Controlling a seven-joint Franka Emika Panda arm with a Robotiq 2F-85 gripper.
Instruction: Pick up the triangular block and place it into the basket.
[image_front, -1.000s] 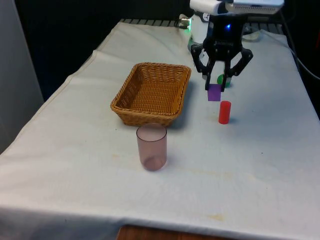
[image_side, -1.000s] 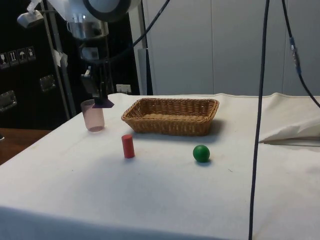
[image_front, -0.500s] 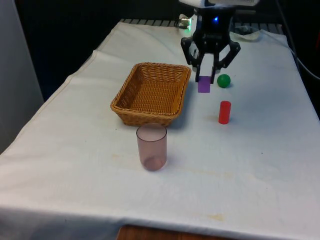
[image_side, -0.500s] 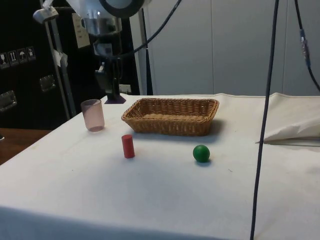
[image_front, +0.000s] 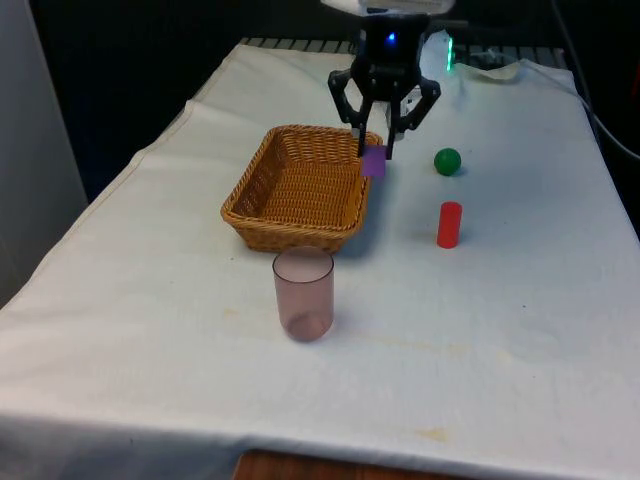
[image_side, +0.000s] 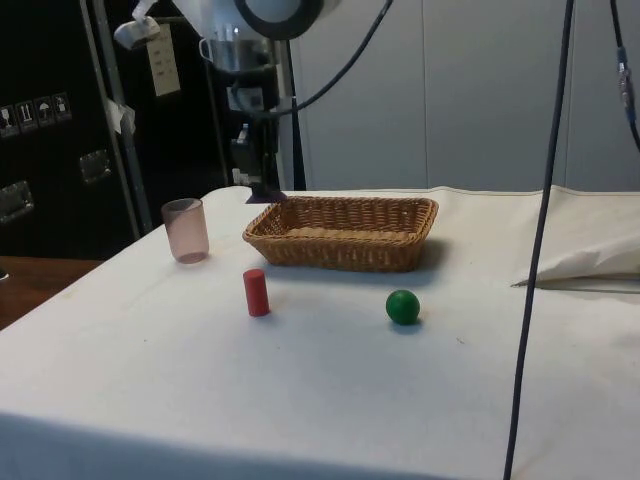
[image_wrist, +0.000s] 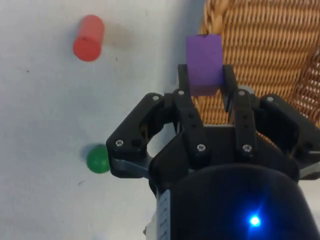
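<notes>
A: Front view had the pincer (image_front: 375, 150) up in the air over the basket's (image_front: 262, 214) rim on the side that faced the green ball (image_front: 447, 161). Was it holding anything?

B: Yes. Its two fingers were clamped on the purple block (image_front: 374, 162), one on each side, and the block hung clear of the bench (image_front: 150, 330) and of the wicker. In the wrist view the same purple block (image_wrist: 204, 69) sat between the fingers (image_wrist: 184, 99), with the basket's woven wall (image_wrist: 260, 45) right under and beside it.

A: So the block was not inside the basket?

B: No, it was held aloft at the rim. From the side view the pincer (image_side: 262, 188) hung just above the basket's (image_side: 340, 247) end nearest the cup (image_side: 186, 229), and the block looked like a dark sliver at the fingertips.

A: Where did the other things lie?

B: The basket sat around the middle of the bench, toward the long edge at the front view's left. The pinkish see-through cup (image_front: 303, 293) stood upright just beside the basket, on the side toward the bench's near edge. The red cylinder (image_front: 449, 224) stood upright on the cloth, apart from the basket, toward the front view's right. The green ball rested farther back, toward the robot's end, near the cylinder but not touching it.

A: And through the wrist camera?

B: The red cylinder (image_wrist: 88, 38) and green ball (image_wrist: 98, 158) both lay on the white cloth, well apart from each other.
</notes>
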